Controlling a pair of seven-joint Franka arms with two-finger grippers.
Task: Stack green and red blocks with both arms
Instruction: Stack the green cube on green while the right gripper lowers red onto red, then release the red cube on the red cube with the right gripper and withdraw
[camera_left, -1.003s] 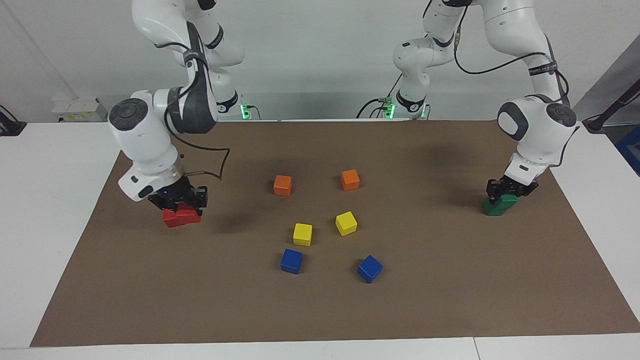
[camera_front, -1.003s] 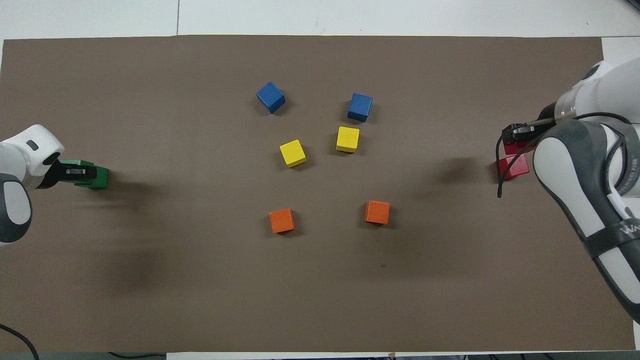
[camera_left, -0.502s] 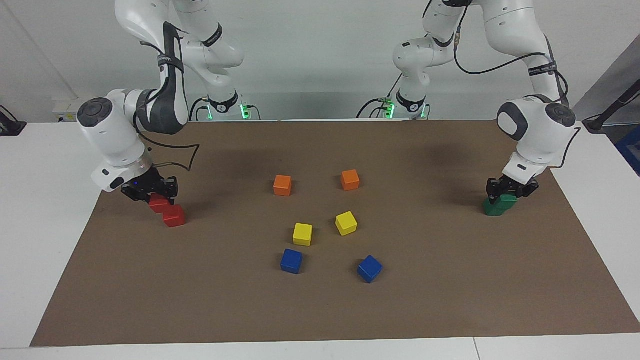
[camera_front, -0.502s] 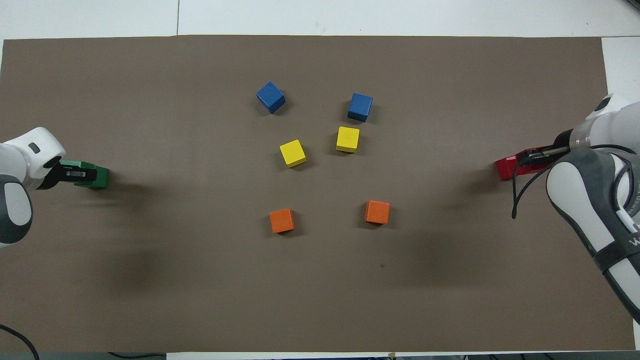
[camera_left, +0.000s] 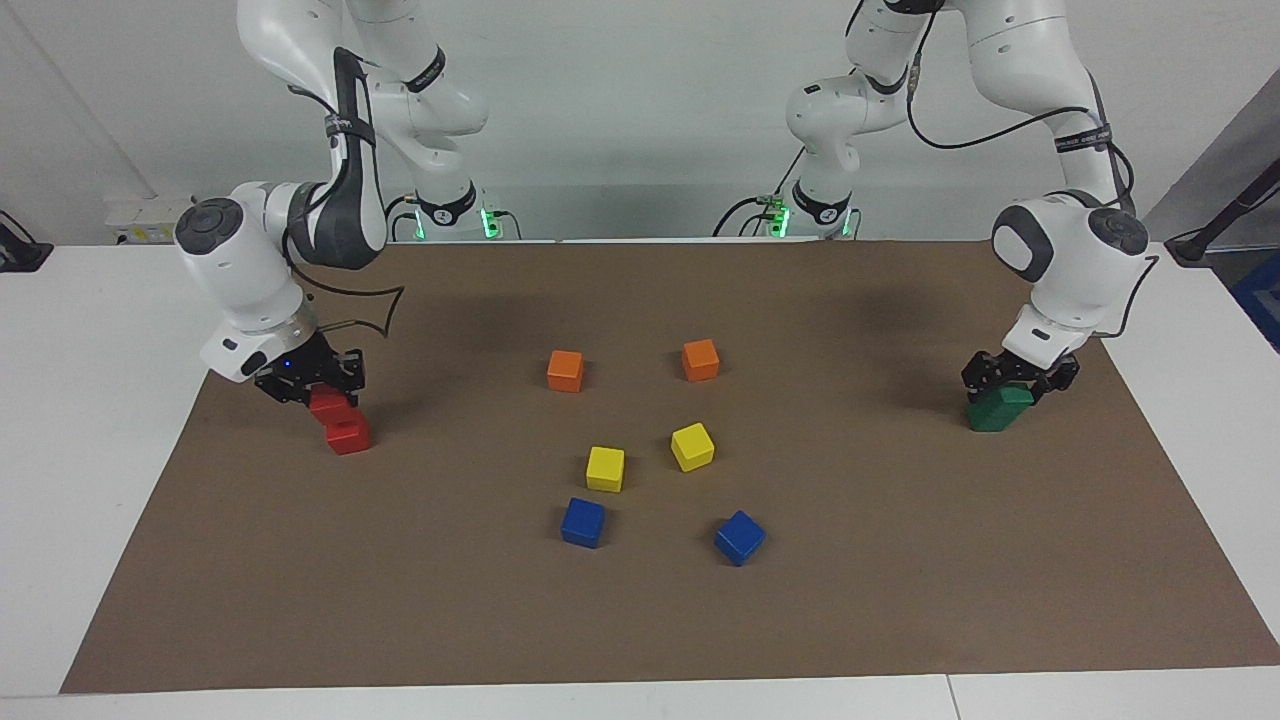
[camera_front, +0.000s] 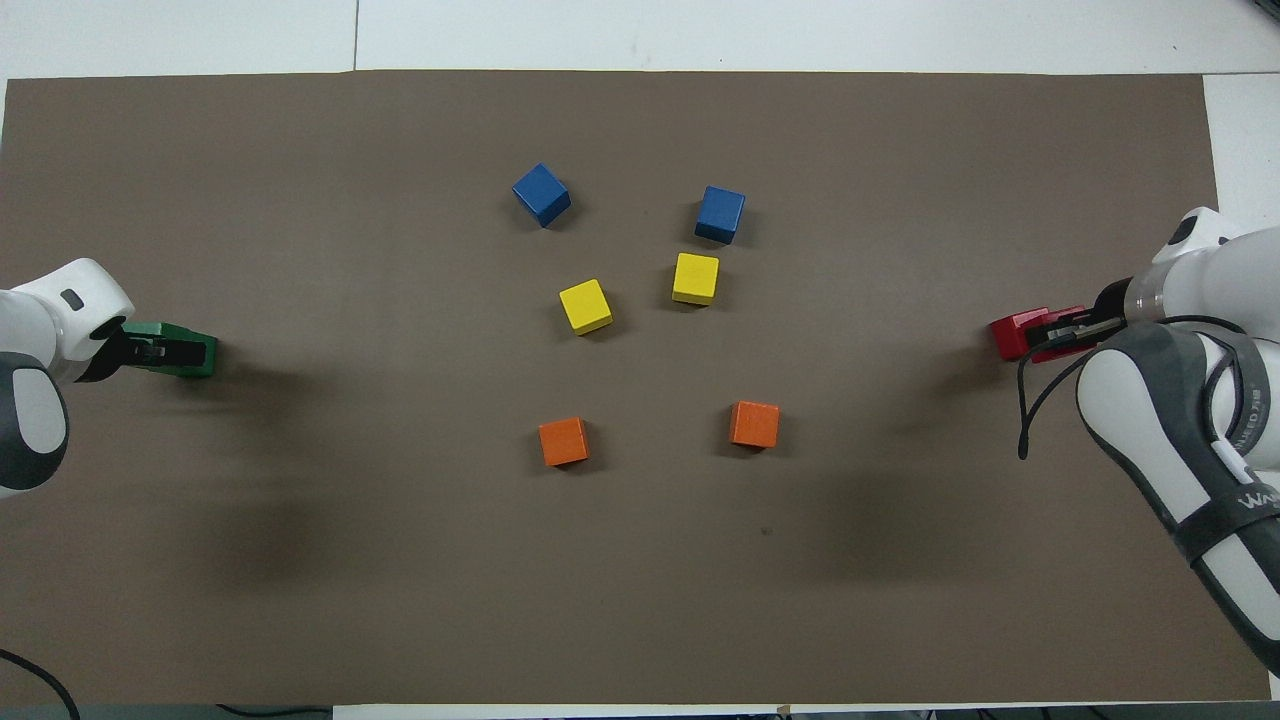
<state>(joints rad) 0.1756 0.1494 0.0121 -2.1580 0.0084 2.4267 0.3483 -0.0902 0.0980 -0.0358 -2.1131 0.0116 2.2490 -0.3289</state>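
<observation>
Facing view, matte red cubes (camera_left: 340, 420), green cubes (camera_left: 998, 408) stacked

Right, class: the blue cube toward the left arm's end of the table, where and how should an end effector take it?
Take the blue cube from straight above, by two opposite side faces. It sits turned slantwise, so probably rotate the end effector to match; all its sides stand free.
</observation>
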